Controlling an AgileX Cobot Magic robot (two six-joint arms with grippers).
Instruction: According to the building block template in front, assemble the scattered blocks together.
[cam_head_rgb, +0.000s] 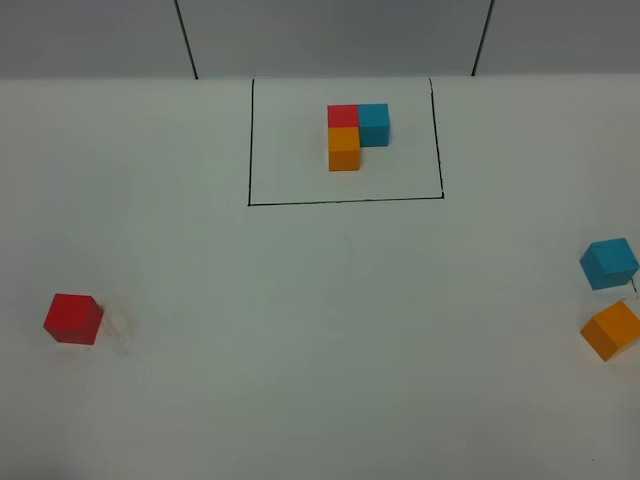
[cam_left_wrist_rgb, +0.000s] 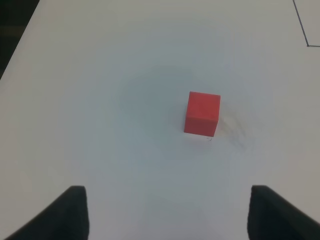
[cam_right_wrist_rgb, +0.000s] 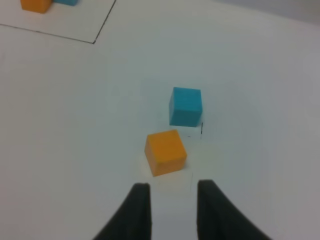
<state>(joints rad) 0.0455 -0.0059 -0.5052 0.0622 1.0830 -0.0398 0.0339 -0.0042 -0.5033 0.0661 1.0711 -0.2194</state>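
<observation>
The building block template (cam_head_rgb: 356, 133), a red, blue and orange L, sits inside a black drawn rectangle (cam_head_rgb: 345, 201) at the far middle. The scattered red cube (cam_head_rgb: 73, 318) lies at the left; in the left wrist view it (cam_left_wrist_rgb: 202, 113) is ahead of my open, empty left gripper (cam_left_wrist_rgb: 167, 192). The scattered sky-blue cube (cam_head_rgb: 608, 263) and orange cube (cam_head_rgb: 611, 329) lie at the right edge. In the right wrist view the orange cube (cam_right_wrist_rgb: 165, 152) is just ahead of my open right gripper (cam_right_wrist_rgb: 173, 185), with the blue cube (cam_right_wrist_rgb: 185, 106) beyond it. Neither gripper shows in the exterior high view.
The white table (cam_head_rgb: 320, 330) ends at a grey back wall. The table's left edge (cam_left_wrist_rgb: 17, 45) shows in the left wrist view. A corner of the drawn rectangle (cam_right_wrist_rgb: 94, 42) and part of the template (cam_right_wrist_rgb: 35, 5) show in the right wrist view.
</observation>
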